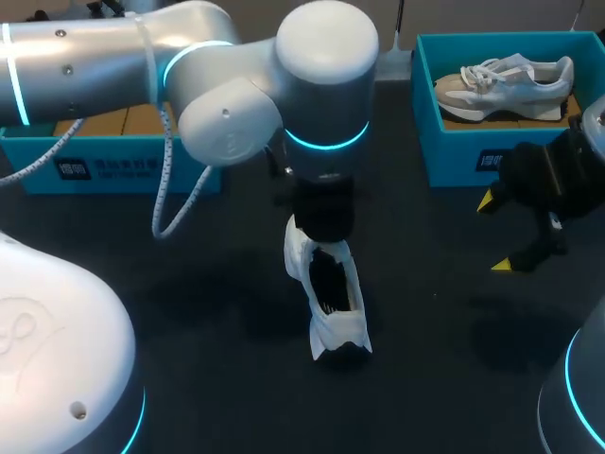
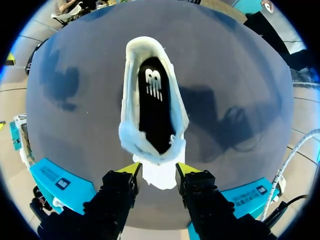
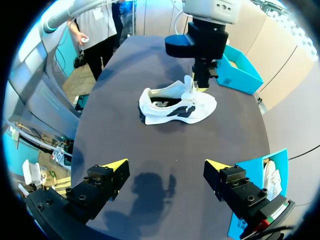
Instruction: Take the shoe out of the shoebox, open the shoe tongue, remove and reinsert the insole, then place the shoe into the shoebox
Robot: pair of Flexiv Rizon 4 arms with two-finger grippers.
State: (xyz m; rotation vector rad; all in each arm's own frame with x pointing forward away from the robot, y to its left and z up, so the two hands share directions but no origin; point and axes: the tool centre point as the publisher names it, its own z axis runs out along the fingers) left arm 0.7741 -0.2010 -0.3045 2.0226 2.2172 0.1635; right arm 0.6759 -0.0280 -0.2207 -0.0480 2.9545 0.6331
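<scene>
Left tool (image 2: 157,169) pinching tongue (image 2: 159,179) of white shoe (image 3: 200,107), black insole (image 2: 154,115) showing inside, right tool (image 3: 166,163) wide open, well apart

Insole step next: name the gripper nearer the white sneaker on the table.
Left. Left gripper pinches the white sneaker by its tongue; right gripper hangs open, well apart.

Head camera: fixed, high and behind the arms, looking down on the worktop (image 1: 189,378). It is the farthest view.

Left wrist camera: looks straight down along its own fingers (image 2: 131,170) into the opening of the shoe (image 2: 155,110), very near.

Right wrist camera: set farther back, looking obliquely across the worktop toward the left arm (image 3: 202,35).

Overlap: all three views take in the shoe. The head and right wrist views also share the blue shoebox (image 1: 454,142) holding a second shoe (image 1: 501,85).
</scene>
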